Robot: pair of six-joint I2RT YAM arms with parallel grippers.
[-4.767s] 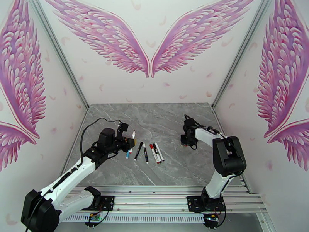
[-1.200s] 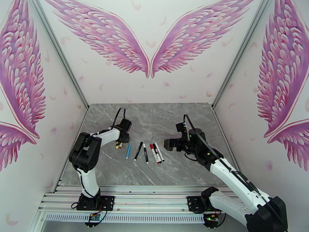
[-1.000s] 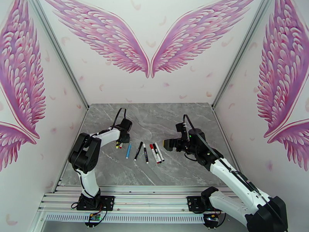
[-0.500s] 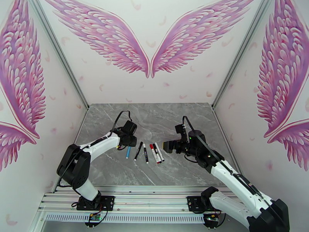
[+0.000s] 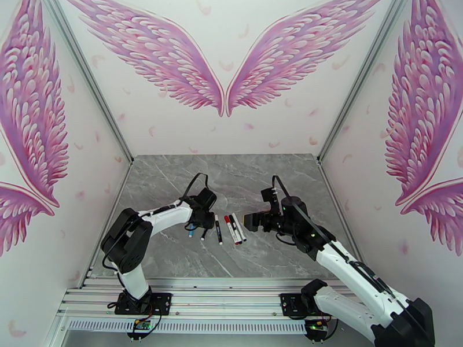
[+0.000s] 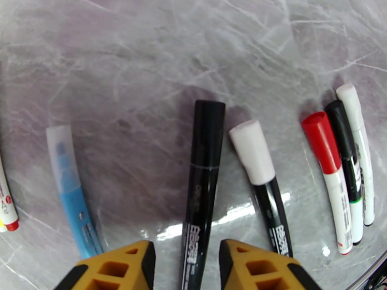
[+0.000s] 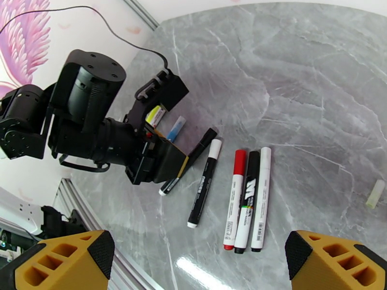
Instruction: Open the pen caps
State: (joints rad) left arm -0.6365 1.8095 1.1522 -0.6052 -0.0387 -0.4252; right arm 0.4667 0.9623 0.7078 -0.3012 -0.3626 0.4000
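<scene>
Several pens lie side by side on the grey marble table (image 5: 173,255). My left gripper (image 6: 184,259) hovers low with its jaws apart on either side of the black pen (image 6: 203,180), gaps showing on both sides. Left of that pen is a blue pen (image 6: 72,199) under a clear cap. To its right lie a black pen with a white cap (image 6: 251,151), then a red-capped pen (image 6: 319,138), a black-capped one (image 6: 341,122) and a white one (image 6: 355,112). My right gripper (image 5: 249,221) hangs wide open beside the row's right end, holding nothing.
A small pale loose cap (image 7: 376,193) lies alone on the table to the right of the row. A yellow pen (image 7: 154,114) and a red-ended white pen (image 6: 7,209) lie at the left, behind my left gripper (image 7: 164,165). Walls enclose the table.
My left arm has swung right from the leftmost pens to over the black pen, and its jaws have spread. My right gripper has edged slightly left.
</scene>
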